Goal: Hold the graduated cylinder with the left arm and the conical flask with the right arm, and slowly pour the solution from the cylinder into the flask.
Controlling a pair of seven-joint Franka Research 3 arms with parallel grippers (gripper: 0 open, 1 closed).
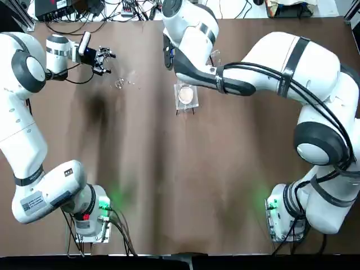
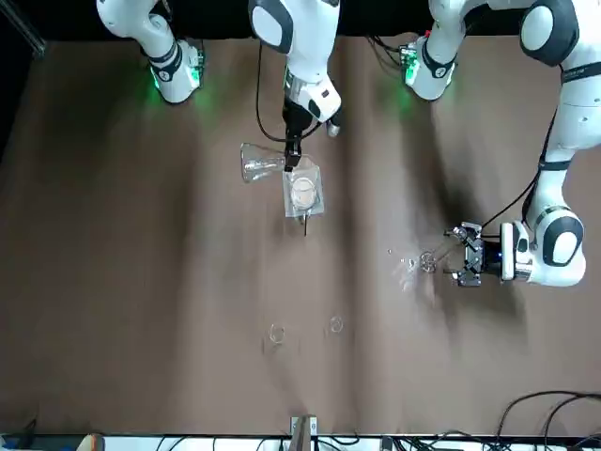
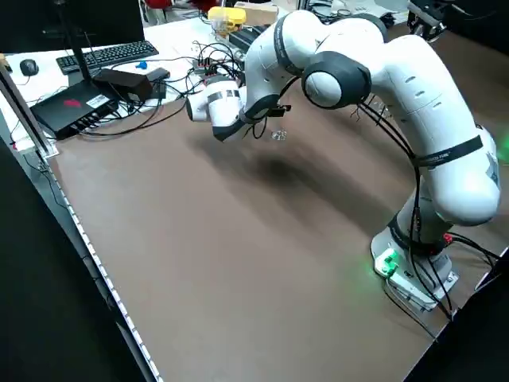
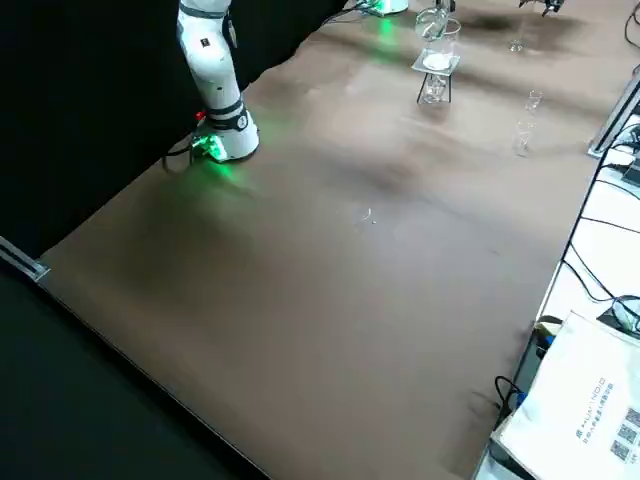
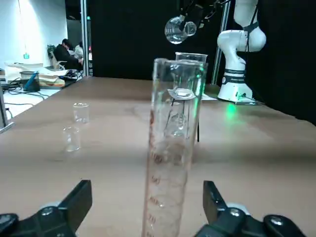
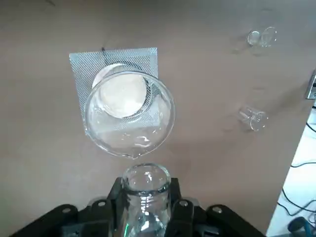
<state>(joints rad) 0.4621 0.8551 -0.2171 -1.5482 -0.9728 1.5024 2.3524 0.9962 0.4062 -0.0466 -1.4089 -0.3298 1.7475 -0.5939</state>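
The left gripper (image 5: 147,195) is low over the table (image 1: 169,185) on the robot's left side. Its fingers are spread, one to either side of the graduated cylinder (image 5: 170,148), with a gap showing on both sides. The cylinder is upright; its liquid level cannot be told.

The right gripper (image 6: 147,190) is raised near the wire stand (image 2: 313,210), its fingers pinching the conical flask (image 6: 147,217) at the narrow end. The flask appears well off upright, and is near the beaker (image 6: 129,148) with white contents on the stand. Two small glass cups (image 6: 253,118) (image 6: 261,37) are on the table, apart from both grippers.

Assessed step: closing on the cylinder; pouring is not begun.

Risks noted:
- Uneven closing. If one finger reaches the cylinder first, the tall, narrow glass may be pushed over on its small foot.
- Weak or excessive grip. Smooth glass may slip when tilted, or crack if squeezed hard.
- Flask contact. Lowering or turning the flask without clearance may knock the beaker or the stand.
- Spillage. Unless the flask is brought mouth up and the two mouths are lined up, solution will miss the narrow neck. Tilting the cylinder too fast would do the same.
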